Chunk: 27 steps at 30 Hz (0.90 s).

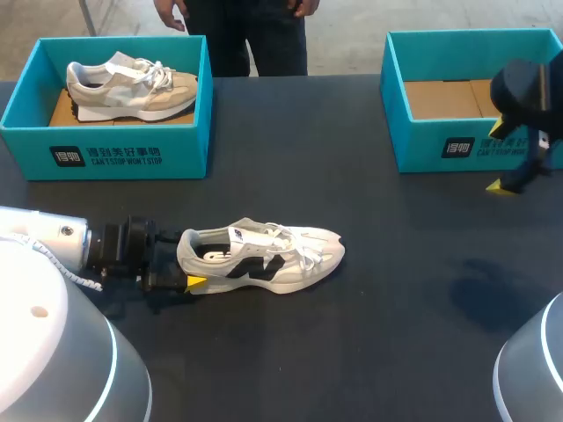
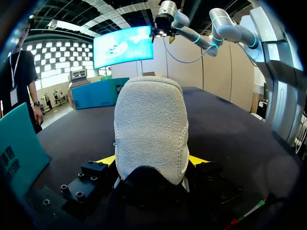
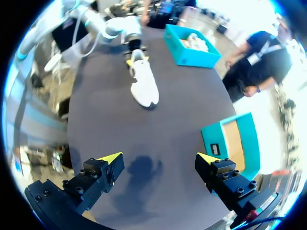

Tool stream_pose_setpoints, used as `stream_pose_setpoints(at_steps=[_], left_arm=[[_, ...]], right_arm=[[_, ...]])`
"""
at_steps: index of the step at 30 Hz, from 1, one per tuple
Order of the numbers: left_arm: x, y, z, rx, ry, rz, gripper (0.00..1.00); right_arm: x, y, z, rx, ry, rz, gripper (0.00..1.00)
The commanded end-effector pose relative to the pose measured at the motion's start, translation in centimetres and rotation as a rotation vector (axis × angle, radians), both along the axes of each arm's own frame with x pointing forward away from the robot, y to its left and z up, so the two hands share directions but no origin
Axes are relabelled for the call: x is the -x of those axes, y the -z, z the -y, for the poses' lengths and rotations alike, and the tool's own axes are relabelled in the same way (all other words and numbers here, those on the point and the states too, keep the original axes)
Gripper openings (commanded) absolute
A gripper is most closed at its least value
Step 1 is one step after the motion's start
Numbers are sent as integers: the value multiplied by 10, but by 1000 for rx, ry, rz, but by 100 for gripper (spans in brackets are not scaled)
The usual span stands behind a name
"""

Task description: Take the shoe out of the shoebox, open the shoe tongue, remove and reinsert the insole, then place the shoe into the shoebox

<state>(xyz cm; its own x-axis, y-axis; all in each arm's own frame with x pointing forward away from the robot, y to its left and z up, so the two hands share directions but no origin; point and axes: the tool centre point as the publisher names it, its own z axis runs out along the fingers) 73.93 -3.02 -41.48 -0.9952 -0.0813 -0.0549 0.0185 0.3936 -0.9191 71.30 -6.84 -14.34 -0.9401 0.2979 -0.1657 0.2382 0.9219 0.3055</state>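
Our left gripper (image 1: pixel 189 283) seems to pinch the heel of the white shoe (image 1: pixel 273 257), which stands on its sole mid-table. Our right gripper (image 3: pixel 158 163) hangs spread beside the right shoebox (image 1: pixel 422 145). The left shoebox (image 1: pixel 123 154) holds a beige shoe (image 1: pixel 132 88).

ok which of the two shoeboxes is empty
The right shoebox: only its bare cardboard floor shows. The left shoebox holds a beige shoe; the white shoe lies outside, heel in the left gripper.

"What sort of place are you working in?"

"A robot lab, as far as I can tell. My left arm (image 1: pixel 44 255) and my right arm (image 1: pixel 523 88) are stationed at one dark table (image 1: pixel 396 334)."

"Anything else?"

"A teal shoebox (image 1: pixel 114 154), a second shoebox (image 1: pixel 422 141) and a white shoe (image 1: pixel 264 259) are set out like test props."
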Motion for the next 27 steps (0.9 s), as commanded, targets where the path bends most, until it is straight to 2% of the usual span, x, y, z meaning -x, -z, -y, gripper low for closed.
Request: stream_pose_setpoints(at_steps=[1,3,5,14,21,27], left_arm=[[1,3,-1,-1,-2,2,0],[1,3,-1,-1,-2,2,0],[1,3,-1,-1,-2,2,0],[1,3,-1,-1,-2,2,0],[1,3,-1,-1,-2,2,0],[1,3,-1,-1,-2,2,0]], right_arm=[[-3,2,-22,16,200,-13,100],[-5,1,-38,39,283,-29,100],[-7,1,-52,10,351,-27,100],[-10,4,-119,65,636,-128,100],[-4,16,-164,27,852,-139,100],[-4,16,-164,27,852,-139,100]])
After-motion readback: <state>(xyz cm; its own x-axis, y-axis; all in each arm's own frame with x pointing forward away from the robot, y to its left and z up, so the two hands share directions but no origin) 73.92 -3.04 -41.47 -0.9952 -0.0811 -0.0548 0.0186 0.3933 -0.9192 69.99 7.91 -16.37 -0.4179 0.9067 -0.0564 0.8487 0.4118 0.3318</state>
